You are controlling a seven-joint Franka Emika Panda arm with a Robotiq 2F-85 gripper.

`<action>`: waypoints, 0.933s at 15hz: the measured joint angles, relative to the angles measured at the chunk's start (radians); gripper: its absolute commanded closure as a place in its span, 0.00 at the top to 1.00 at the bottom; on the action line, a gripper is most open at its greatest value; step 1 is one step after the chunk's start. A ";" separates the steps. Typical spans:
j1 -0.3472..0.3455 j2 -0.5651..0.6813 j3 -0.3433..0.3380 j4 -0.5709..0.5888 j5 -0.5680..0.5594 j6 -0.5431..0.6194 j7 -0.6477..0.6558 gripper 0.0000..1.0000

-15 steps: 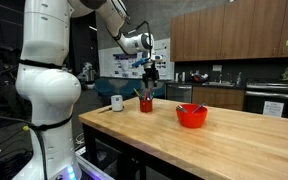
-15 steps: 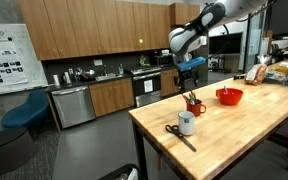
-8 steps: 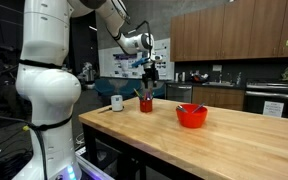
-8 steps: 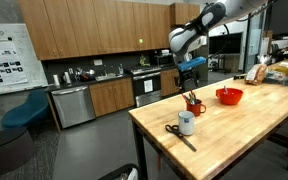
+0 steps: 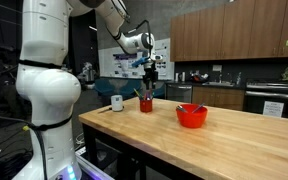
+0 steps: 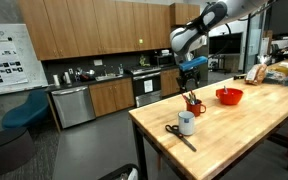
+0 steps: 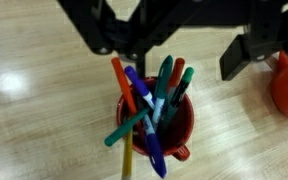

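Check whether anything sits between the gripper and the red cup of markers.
Nothing visible does. The gripper hangs straight above the red cup, jaws apart; only the cup's own markers stick up toward it. The white mug and red bowl stand off to the sides.

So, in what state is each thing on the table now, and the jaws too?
red cup: upright, holds the pens.
pens: standing in the cup, leaning different ways.
jaws: open, just over the pens.
red bowl: upright; utensil handles sticking up out of it.
white mug: upright; contents not visible.
scissors: lying flat beside the white mug.
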 measured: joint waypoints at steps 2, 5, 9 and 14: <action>0.000 -0.002 0.000 -0.005 0.001 -0.002 0.000 0.27; 0.000 -0.005 0.000 -0.011 0.003 -0.004 0.000 0.06; 0.000 -0.006 0.000 -0.013 0.004 -0.005 0.000 0.00; -0.003 -0.020 -0.002 -0.011 0.004 -0.005 0.000 0.07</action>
